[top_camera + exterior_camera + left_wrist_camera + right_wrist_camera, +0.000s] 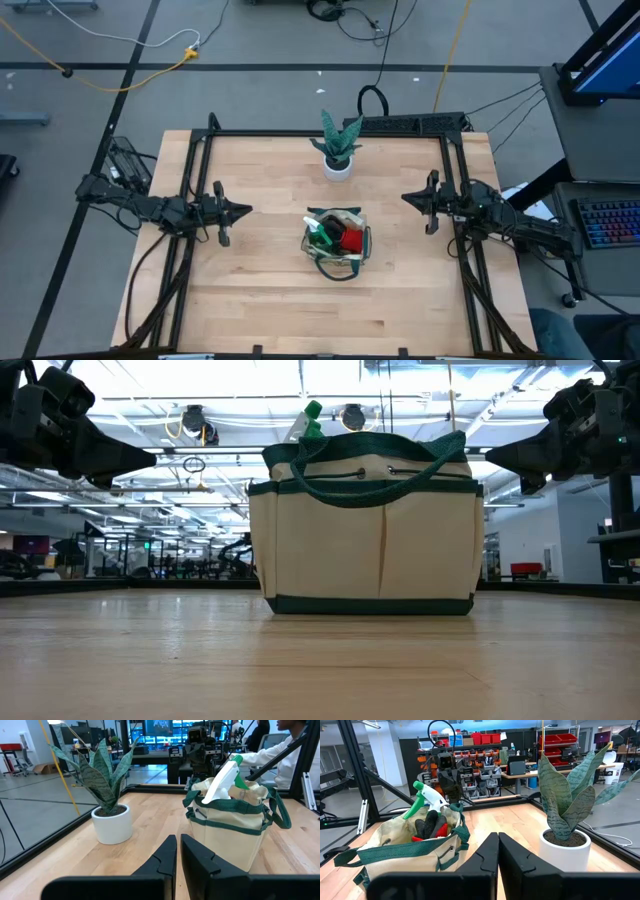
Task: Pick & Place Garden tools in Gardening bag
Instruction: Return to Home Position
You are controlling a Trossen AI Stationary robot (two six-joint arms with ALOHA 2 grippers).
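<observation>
Gardening bag (pixel 337 241) stands upright around the middle of the table (pixel 270 300), handles (pixel 375 480) drooping over its front. A green-and-white spray bottle (pixel 222 782) pokes out of the top, and red-and-black gloves (pixel 430 827) are tucked in beside it; can't make out anything else inside. No loose tools on the tabletop. Left gripper (pixel 243 210) is over the table's left side, pointing at the bag, fingers (pixel 162 862) pinched almost together with only a thin slit between them, holding nothing. Right gripper (pixel 407 198) mirrors it over the right side, fingers (pixel 487 857) fully shut, empty. Both hang above the wood, well apart from the bag, which sits between them. The plant in its white pot (pixel 338 150) stands behind the bag near the far edge, not touching it. A person's white sleeve (pixel 270 752) shows beyond the table.
</observation>
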